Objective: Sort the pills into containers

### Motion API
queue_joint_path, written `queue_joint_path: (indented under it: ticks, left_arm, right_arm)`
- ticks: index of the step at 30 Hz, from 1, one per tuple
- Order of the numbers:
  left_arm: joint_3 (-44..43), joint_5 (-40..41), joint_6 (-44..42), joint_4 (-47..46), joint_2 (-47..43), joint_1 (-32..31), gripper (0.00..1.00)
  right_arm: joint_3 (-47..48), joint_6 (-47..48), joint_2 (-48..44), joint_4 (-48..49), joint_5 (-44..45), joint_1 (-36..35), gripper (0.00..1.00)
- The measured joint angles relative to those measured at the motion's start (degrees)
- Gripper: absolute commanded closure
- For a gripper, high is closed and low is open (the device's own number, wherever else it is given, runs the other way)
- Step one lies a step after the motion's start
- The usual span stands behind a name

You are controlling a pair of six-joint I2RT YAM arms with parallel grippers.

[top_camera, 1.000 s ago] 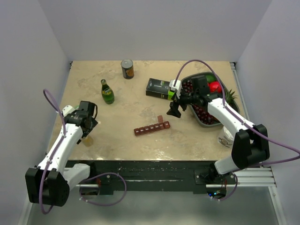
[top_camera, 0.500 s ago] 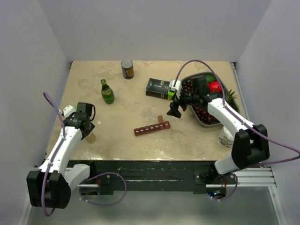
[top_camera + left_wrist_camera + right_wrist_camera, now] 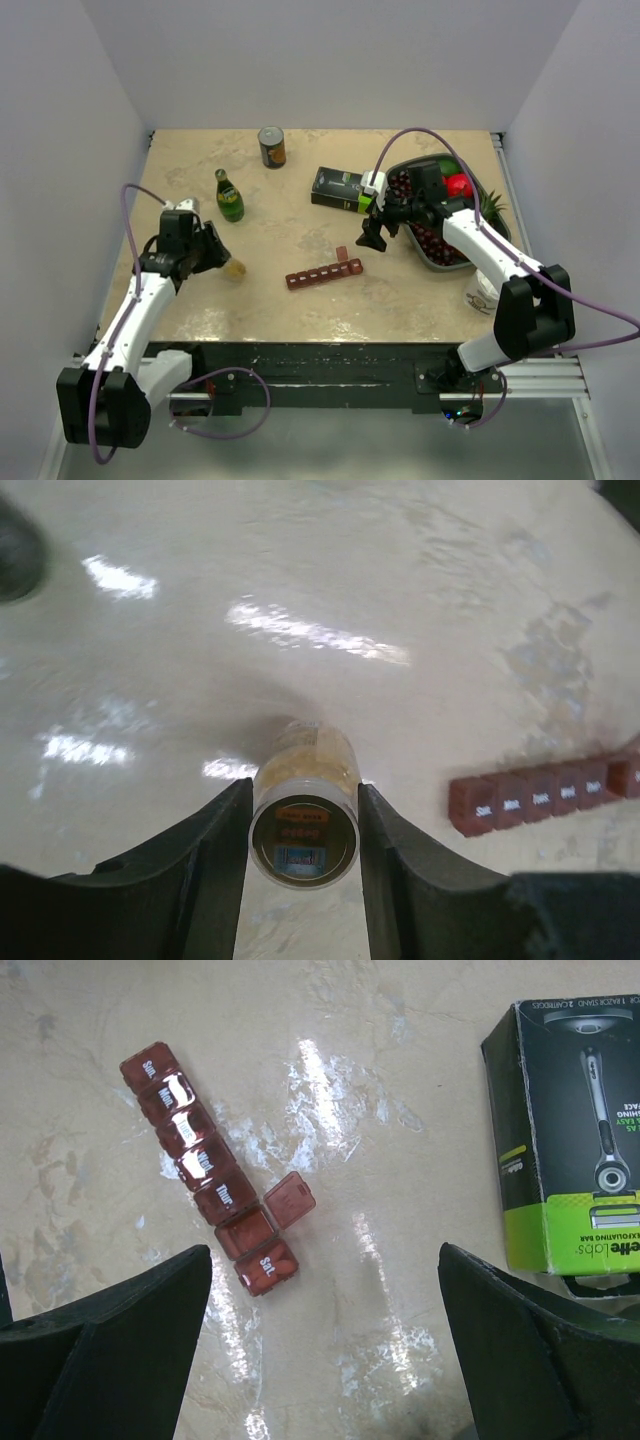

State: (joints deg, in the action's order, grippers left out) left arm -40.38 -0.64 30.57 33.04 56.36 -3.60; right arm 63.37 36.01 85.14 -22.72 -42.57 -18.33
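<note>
The containers (image 3: pixel 323 272) are a dark red strip of day-marked compartments lying mid-table, also seen in the right wrist view (image 3: pixel 205 1165) and at the right edge of the left wrist view (image 3: pixel 550 790). One lid (image 3: pixel 290 1198) near the strip's end stands open. My left gripper (image 3: pixel 222 262) is shut on a small clear bottle (image 3: pixel 235 268) of yellowish pills (image 3: pixel 305 765), held on its side above the table, left of the strip. My right gripper (image 3: pixel 372 238) hangs open just right of the strip, nothing between its fingers (image 3: pixel 110 1340).
A green glass bottle (image 3: pixel 229 195) and a can (image 3: pixel 272 146) stand at the back left. A black-and-green razor box (image 3: pixel 338 188) lies behind the strip, beside a grey tray (image 3: pixel 410 162) of fruit. A white cup (image 3: pixel 482 292) sits by the right arm.
My left gripper has shut on the pill bottle at the left edge, lifted it and carried it rightward toward the strip, tipping it sideways. The right arm has not moved.
</note>
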Motion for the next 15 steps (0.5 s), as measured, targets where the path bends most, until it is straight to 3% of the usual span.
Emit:
queue_joint_path:
  ticks: [7, 15]
  left_arm:
    - [-5.7, -10.1, -11.0, -5.8, 13.9, -8.8, 1.00]
    - [-16.1, -7.6, -16.7, -6.0, 25.3, -15.8, 0.98]
  right_arm:
    - [-0.1, 0.4, 1.5, -0.2, 0.0, 0.0, 0.02]
    - [-0.1, 1.3, 2.5, -0.4, 0.0, -0.2, 0.02]
